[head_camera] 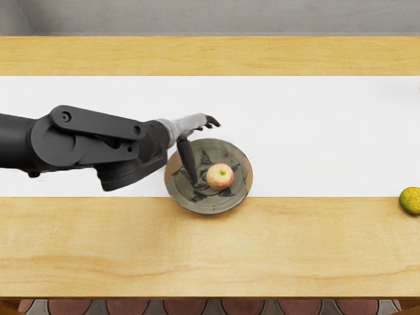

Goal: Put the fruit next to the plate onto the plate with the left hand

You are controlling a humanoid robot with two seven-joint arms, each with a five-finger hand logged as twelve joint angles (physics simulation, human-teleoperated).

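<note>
In the head view, the apple [220, 176] lay on the plate [197, 205], a little right of its middle, so the placing looked done. It was a small round fruit, red blushing into yellow-green, with a smooth skin that caught the light. It was likely light and firm, apt to roll on the shallow dish and slick enough to slip from a loose pinch. The soundest hold would be fingers wrapped round its widest part from above.

The left hand [187, 134] hovered at the plate's upper left rim, fingers spread and holding nothing. One dark finger [188, 163] reached down over the dish just beside the apple; whether it touched could not be told. A second yellow-green fruit [411, 200] sat well apart at the table's [197, 249] right edge.
</note>
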